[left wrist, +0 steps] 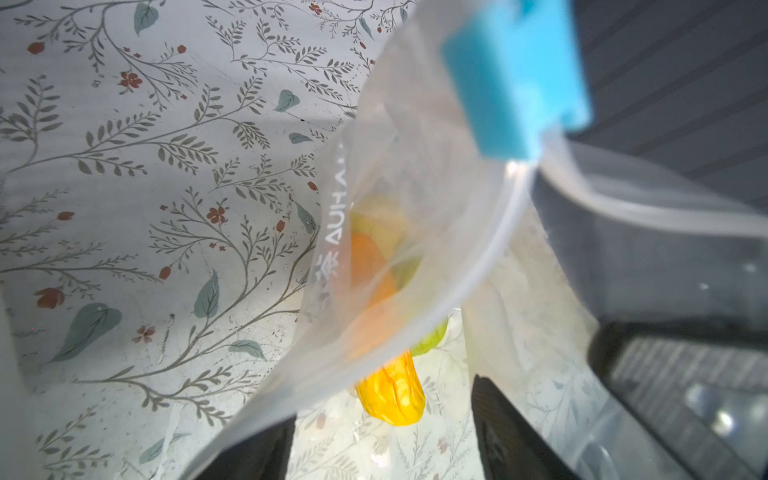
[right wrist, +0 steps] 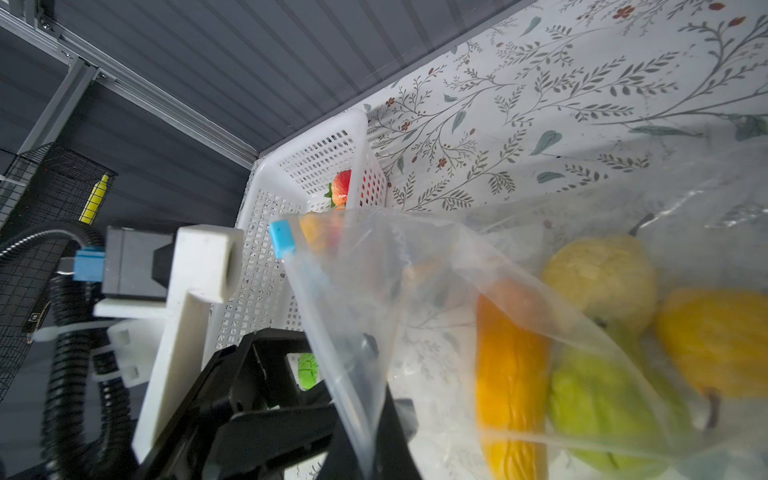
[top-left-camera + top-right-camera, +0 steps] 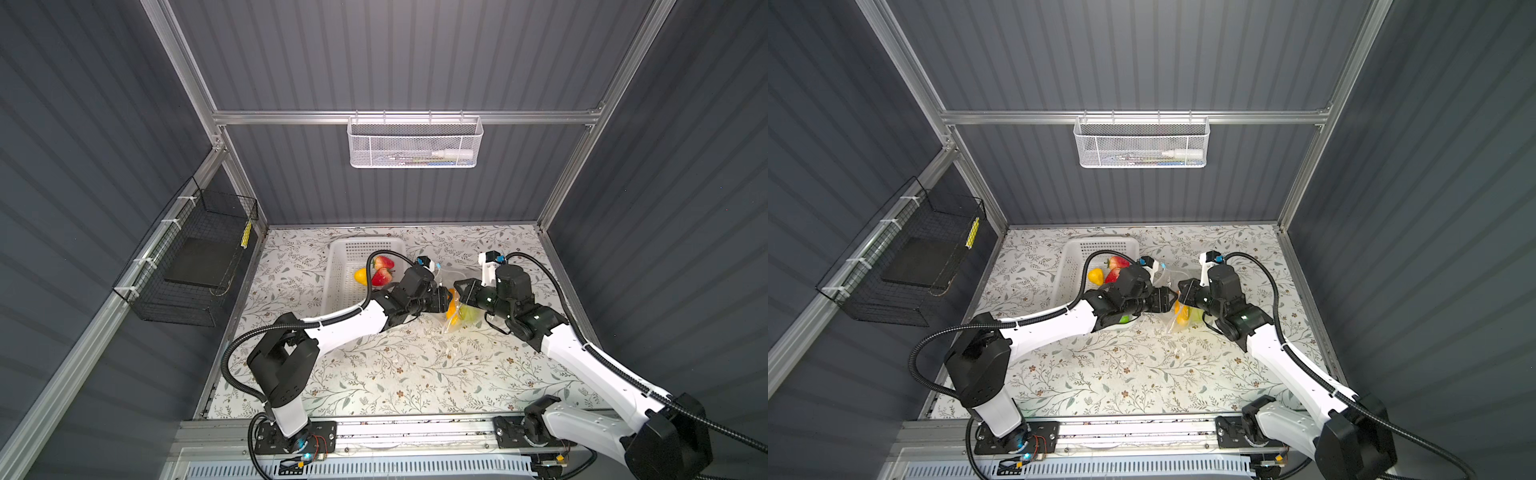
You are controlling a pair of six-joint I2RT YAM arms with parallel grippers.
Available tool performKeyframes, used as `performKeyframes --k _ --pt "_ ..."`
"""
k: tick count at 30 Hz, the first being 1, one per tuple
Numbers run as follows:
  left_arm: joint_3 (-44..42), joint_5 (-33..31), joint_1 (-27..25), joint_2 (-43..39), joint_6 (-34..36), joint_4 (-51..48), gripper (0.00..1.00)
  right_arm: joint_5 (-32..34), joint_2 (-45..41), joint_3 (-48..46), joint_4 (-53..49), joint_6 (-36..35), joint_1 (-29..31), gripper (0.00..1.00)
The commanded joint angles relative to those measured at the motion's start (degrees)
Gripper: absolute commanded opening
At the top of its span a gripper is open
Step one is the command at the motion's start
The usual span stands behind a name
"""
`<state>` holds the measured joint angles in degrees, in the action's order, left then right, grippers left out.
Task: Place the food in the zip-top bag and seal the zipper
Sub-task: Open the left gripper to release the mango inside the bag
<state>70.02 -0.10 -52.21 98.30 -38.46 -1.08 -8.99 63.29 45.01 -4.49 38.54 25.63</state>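
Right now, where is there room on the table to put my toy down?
Best spot: the wide flowery table between the bag and the front rail. Also the strip between the basket and the left wall, and the back right corner. Crowded: the middle, where the left pincer and right pincer meet at the bag.

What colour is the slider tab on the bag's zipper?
Light blue. The slider tab shows best in the left wrist view.
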Motion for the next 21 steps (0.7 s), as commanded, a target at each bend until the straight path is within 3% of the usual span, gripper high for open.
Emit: performKeyframes --k 1,11,16,21 --pt "1.1 -1.4 -0.5 -4.7 2.2 -0.2 0.71 1.0 -0.6 1.5 -1.0 -1.3 -0.4 0.0" --pt "-1.8 -12.2 -0.4 -12.0 5.3 -5.4 0.83 1.6 -2.8 1.6 -2.9 -2.5 -1.4 0.0" --pt "-1.5 -9.8 -0.4 -8.6 4.3 -6.1 0.81 1.8 -3.7 1.2 -3.9 -3.0 -1.7 0.0" --pt "1.0 -3.7 -0.4 -2.8 3.7 -6.6 0.67 1.9 -4.5 0.7 -4.5 -3.1 -2.0 0.0"
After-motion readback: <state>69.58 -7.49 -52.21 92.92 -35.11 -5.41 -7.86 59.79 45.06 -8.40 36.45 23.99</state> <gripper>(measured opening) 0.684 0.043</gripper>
